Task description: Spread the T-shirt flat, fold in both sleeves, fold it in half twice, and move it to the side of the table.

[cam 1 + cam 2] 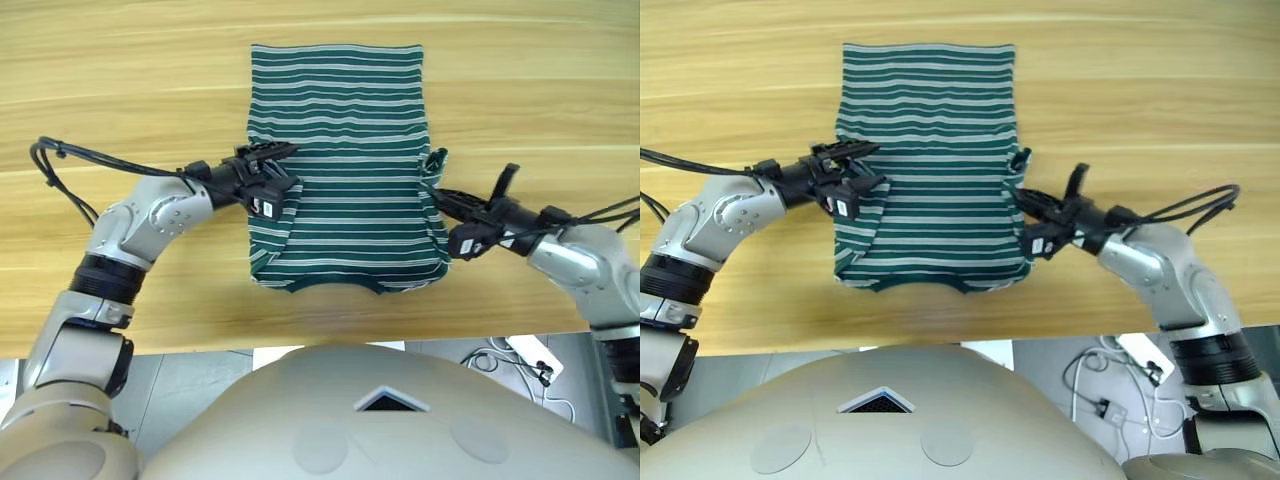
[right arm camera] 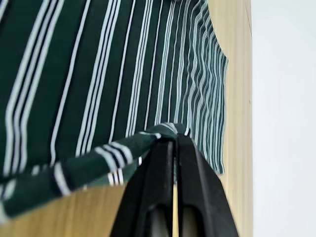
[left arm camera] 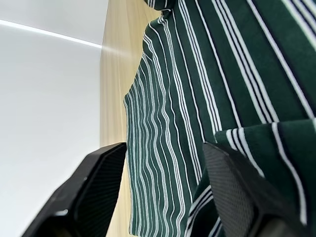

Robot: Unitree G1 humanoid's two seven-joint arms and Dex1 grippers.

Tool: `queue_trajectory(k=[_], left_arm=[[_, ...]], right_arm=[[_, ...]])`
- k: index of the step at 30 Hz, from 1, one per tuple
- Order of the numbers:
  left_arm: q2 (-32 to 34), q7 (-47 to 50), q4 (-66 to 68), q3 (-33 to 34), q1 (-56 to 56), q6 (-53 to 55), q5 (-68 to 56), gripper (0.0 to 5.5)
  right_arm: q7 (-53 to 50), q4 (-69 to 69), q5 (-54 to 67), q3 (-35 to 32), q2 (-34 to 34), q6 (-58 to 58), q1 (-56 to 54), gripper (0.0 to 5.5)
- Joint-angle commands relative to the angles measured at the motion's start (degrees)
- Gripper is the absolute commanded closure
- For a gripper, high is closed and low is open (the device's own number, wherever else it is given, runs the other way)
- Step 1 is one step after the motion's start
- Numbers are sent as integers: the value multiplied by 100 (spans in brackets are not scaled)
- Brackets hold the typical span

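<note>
A dark green T-shirt with thin white stripes [image 1: 345, 120] lay at the middle of a pale wooden table [image 1: 120, 80], with its neckline toward the robot and the left sleeve folded inward, the right one still being folded. The left gripper [image 1: 272, 172] sat at the shirt's left edge, its 2 black fingers [image 3: 98, 182] partly open with striped cloth running between them, gripping nothing. The right gripper [image 2: 174, 140] was at the right edge, its fingers pressed together on a raised fold of the fabric.

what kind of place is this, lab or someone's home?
Probably a lab or test bay: a plain wooden table, loose cables on the grey floor beside it, one T-shirt laid out.
</note>
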Motion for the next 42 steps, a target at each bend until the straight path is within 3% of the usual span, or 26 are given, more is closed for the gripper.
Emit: queue_trajectory(k=[1,14,22,31,34,38,42], left_arm=[[-4,13,-55,8,-34,11,-4,259],[-44,5,-72,-10,-48,36,1,259],[-65,-87,-115,22,21,-8,-252,259],[81,-619,-727,267,419,79,-1665,259],[538,-979,-1001,498,853,124,-2158,259],[1769,-1727,-1058,893,2036,-61,-2693,232],[2434,-2213,-1349,1044,3052,-79,-2982,180]], right_arm=[[221,161,-211,425,267,75,-519,549],[501,1009,-610,1259,716,161,-1192,549],[376,886,-466,1178,895,275,-1166,411],[218,-194,1082,269,1113,499,-1031,252],[360,-371,1565,-610,509,435,-643,197],[966,-337,1585,-1577,-668,-200,1096,128],[1467,-605,1570,-1462,-1089,-820,2399,72]])
